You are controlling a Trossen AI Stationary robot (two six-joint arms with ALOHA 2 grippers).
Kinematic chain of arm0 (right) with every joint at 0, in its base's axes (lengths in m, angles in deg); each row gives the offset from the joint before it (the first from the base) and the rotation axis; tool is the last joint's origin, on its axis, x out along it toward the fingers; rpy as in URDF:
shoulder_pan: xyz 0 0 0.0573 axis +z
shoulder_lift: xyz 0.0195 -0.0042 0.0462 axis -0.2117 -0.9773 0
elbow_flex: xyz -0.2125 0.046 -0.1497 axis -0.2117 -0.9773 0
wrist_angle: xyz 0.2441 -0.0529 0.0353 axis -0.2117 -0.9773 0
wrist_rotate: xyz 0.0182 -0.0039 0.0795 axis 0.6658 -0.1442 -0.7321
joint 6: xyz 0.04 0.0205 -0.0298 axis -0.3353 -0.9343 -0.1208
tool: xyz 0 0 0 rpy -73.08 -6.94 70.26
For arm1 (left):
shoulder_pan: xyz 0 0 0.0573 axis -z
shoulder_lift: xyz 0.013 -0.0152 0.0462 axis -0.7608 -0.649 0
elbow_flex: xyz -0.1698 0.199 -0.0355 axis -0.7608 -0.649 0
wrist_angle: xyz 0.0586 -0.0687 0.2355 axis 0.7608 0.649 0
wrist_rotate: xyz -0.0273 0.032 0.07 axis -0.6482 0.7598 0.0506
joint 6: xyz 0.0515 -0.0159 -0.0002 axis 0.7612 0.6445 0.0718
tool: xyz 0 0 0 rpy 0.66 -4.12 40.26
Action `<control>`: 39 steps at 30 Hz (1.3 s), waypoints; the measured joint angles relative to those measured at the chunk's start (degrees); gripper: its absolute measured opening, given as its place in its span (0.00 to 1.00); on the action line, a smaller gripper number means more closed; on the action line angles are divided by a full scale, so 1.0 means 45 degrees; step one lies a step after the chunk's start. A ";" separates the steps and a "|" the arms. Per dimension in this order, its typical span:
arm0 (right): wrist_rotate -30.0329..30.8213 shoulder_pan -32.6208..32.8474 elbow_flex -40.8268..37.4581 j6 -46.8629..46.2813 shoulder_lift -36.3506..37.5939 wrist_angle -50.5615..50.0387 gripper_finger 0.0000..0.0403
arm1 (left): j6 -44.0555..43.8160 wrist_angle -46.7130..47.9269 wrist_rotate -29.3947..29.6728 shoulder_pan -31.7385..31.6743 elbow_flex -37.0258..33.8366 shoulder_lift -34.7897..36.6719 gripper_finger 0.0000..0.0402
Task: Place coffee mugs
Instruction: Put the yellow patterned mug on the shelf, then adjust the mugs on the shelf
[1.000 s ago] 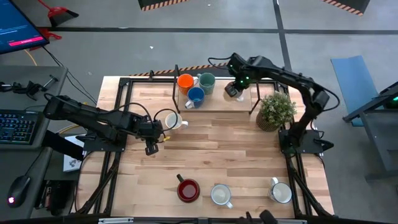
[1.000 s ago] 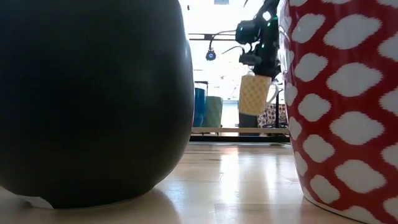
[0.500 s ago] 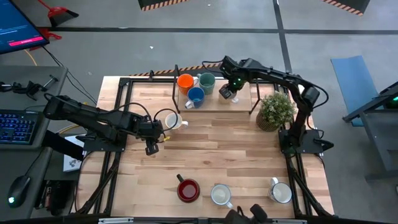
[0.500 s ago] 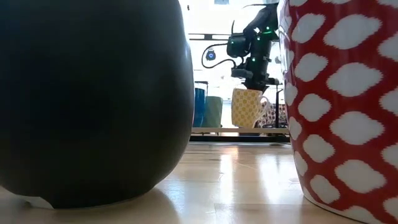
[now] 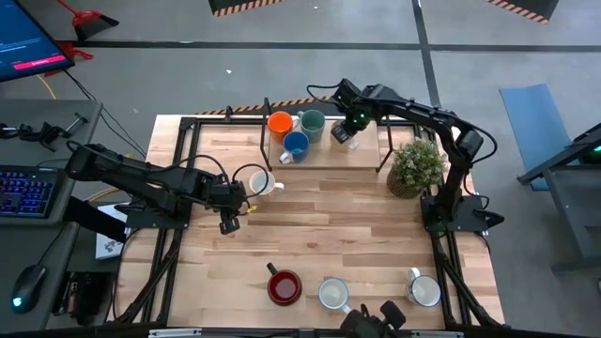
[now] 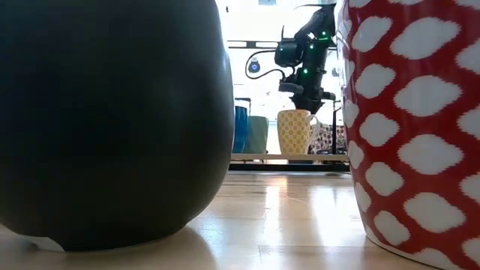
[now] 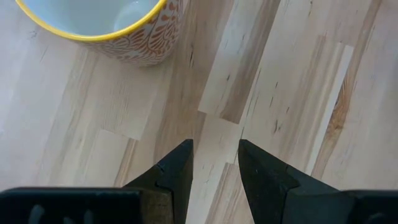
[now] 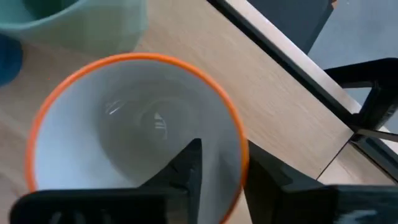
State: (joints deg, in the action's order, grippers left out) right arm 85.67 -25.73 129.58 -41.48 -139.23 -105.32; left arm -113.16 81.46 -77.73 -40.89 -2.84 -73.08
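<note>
Now lowered from mid-air, a patterned mug (image 6: 295, 132) is seated on the rear shelf (image 5: 366, 156) beside the teal mug (image 5: 313, 123), its rim between the right gripper's opening fingers; release is under way. Over the tabletop (image 7: 298, 93), the left gripper (image 7: 215, 163) is held apart.

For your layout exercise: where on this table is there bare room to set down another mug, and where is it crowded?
Bare wood spans the middle, between the shelf and the front row of mugs. It is crowded on the shelf: orange, teal and blue mugs, plus another that the right gripper is releasing.
</note>
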 joint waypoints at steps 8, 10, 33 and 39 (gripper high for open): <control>-0.0130 -0.0155 0.0325 -0.0034 0.0015 0.0187 0.26 | -0.0010 0.0000 -0.0003 0.0000 -0.0003 -0.0001 0.29; -0.0138 -0.0144 0.0770 -0.0033 0.0024 0.0011 0.26 | -0.0009 0.0000 0.0000 0.0000 0.0002 0.0003 0.29; -0.0444 0.2035 0.3566 -0.0494 0.0039 -0.6081 0.17 | 0.0005 0.0000 0.0359 0.0000 -0.0001 -0.0002 0.29; -0.0362 0.2113 0.2429 -0.0798 0.0041 -0.5466 0.13 | 0.0005 -0.0005 0.0364 0.0000 -0.0003 -0.0002 0.29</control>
State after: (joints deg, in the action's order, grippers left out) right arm 84.04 -16.22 140.51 -45.07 -139.05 -129.92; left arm -113.14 81.44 -76.10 -40.89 -2.85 -73.09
